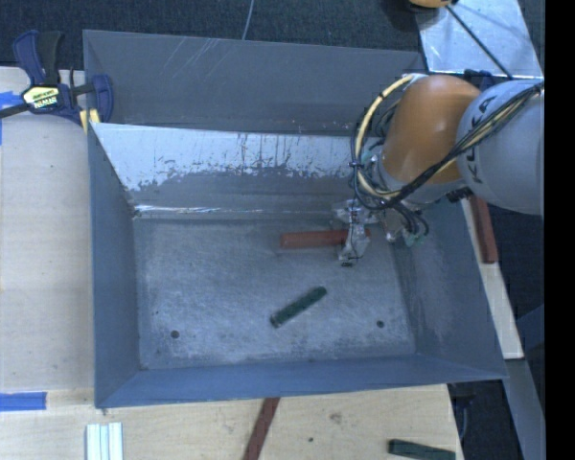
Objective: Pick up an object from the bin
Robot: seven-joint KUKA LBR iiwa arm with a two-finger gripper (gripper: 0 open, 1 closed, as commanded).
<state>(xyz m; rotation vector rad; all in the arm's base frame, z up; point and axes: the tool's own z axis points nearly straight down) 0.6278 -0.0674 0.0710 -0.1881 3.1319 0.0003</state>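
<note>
My gripper (350, 249) hangs low over the back right part of the bin floor, fingers pointing down. A flat reddish-brown bar (310, 241) lies on the floor just to its left, its right end at or under the fingertips; I cannot tell whether the fingers are round it. A dark green stick (299, 307) lies at an angle nearer the front, well apart from the gripper.
The arm with its orange cover and cables comes in over the bin's right wall. The sloped walls rise close behind and to the right of the gripper. Bare floor spreads to the left.
</note>
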